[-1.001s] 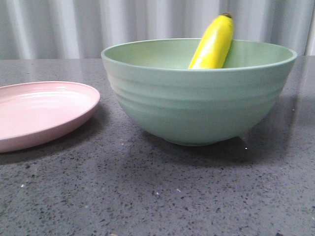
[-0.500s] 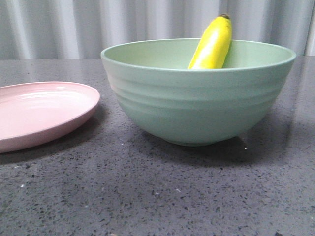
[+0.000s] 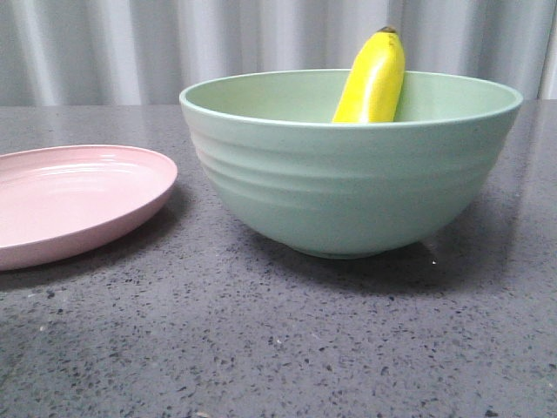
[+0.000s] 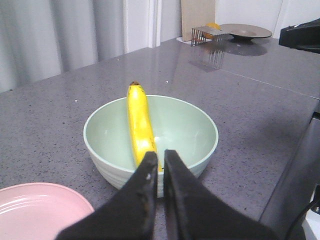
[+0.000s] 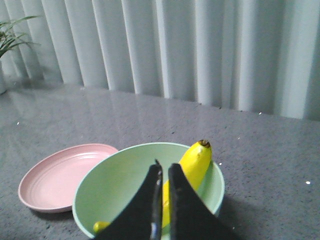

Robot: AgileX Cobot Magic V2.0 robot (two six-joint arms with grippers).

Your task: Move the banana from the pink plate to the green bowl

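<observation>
In the centre of the front view: the green bowl (image 3: 348,165) stands on the grey speckled tabletop (image 3: 278,340), filling the middle and right of the frame.
Banana: the banana (image 3: 372,80) lies inside the green bowl, leaning against the far wall with its dark tip rising above the rim (upper right of centre in the front view); its lower end rests on the bowl's floor.
Pink plate: the pink plate (image 3: 70,202) sits at the left edge of the front view, just beside the bowl but apart from it, with nothing on it.
Left gripper: the left gripper (image 4: 159,165), at the bottom centre of its wrist view, has its two dark fingers nearly together with only a thin slit between them, gripping nothing, above the bowl's near rim.
Right gripper: the right gripper (image 5: 164,180), at the bottom centre of its wrist view, likewise shows a narrow gap and holds nothing.
Background: pale pleated curtains (image 3: 261,39) run across the top of the front view.
</observation>
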